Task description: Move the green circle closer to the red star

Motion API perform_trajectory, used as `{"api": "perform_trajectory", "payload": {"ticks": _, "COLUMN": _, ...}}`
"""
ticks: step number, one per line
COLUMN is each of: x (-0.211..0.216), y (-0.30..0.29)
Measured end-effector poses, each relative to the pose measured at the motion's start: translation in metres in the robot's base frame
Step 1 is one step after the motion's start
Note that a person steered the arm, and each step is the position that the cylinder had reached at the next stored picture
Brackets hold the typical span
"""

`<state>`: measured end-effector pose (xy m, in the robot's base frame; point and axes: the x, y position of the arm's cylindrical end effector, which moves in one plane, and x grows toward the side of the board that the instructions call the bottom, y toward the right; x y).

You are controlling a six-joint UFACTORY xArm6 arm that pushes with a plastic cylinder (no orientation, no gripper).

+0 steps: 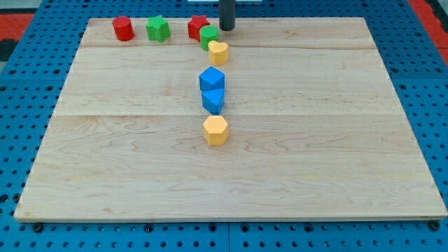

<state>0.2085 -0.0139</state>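
One small, rigid, light green circle touches the red star; my jawless tip sits just right, slightly behind it.

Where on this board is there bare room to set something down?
Bare: both sides of the central column, yellow heart, blue blocks and yellow hexagon, plus everything below it. Crowded: top edge, around red cylinder, green star, red star, green circle, my tip.
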Motion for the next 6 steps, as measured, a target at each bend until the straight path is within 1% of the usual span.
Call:
{"api": "perform_trajectory", "payload": {"ticks": 1, "x": 0.002, "y": -0.076}}
{"api": "perform_trajectory", "payload": {"ticks": 2, "x": 0.0, "y": -0.107}}
{"api": "perform_trajectory", "payload": {"ticks": 3, "x": -0.01, "y": -0.087}}
{"api": "perform_trajectory", "payload": {"ticks": 4, "x": -0.015, "y": -0.047}}
{"api": "perform_trajectory", "payload": {"ticks": 5, "x": 0.005, "y": 0.068}}
{"api": "perform_trajectory", "payload": {"ticks": 6, "x": 0.033, "y": 0.037}}
